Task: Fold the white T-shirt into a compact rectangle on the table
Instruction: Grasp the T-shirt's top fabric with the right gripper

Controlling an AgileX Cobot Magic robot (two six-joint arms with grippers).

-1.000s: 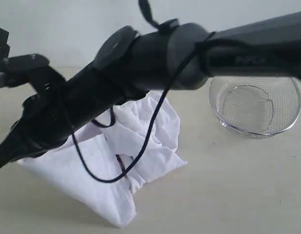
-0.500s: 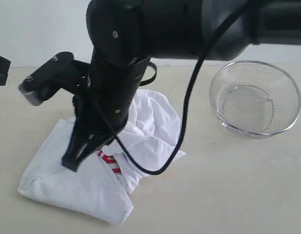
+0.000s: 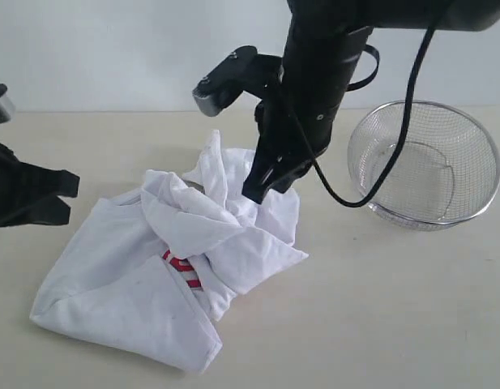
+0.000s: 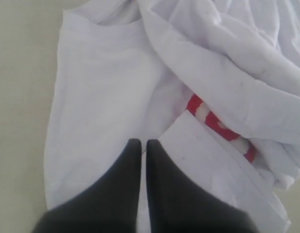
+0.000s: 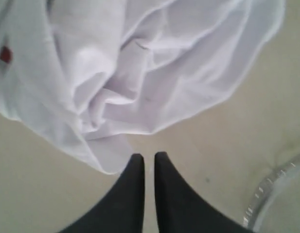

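The white T-shirt [image 3: 128, 284] lies crumpled on the table [image 3: 379, 316], its left part flat and a bunched heap with a raised peak in its middle. Red lettering [image 3: 183, 271] peeks out from under a fold. My right gripper [image 3: 262, 190] hangs just above the heap's far right side. In the right wrist view, the right gripper [image 5: 149, 156] has its jaws nearly together with nothing between them, over bare table next to the T-shirt's [image 5: 140, 73] edge. My left gripper [image 3: 70, 197] hovers at the shirt's left. The left gripper [image 4: 141, 143] is shut and empty above the T-shirt [image 4: 101, 87].
A wire mesh basket [image 3: 424, 166] stands on the table at the back right, close to the right arm. Its rim [image 5: 276, 194] shows in the right wrist view. A pale wall runs behind the table.
The right arm swung from the shirt's left side across to its far right. Cloth now lies heaped over the shirt's middle. The left gripper came lower at the left.
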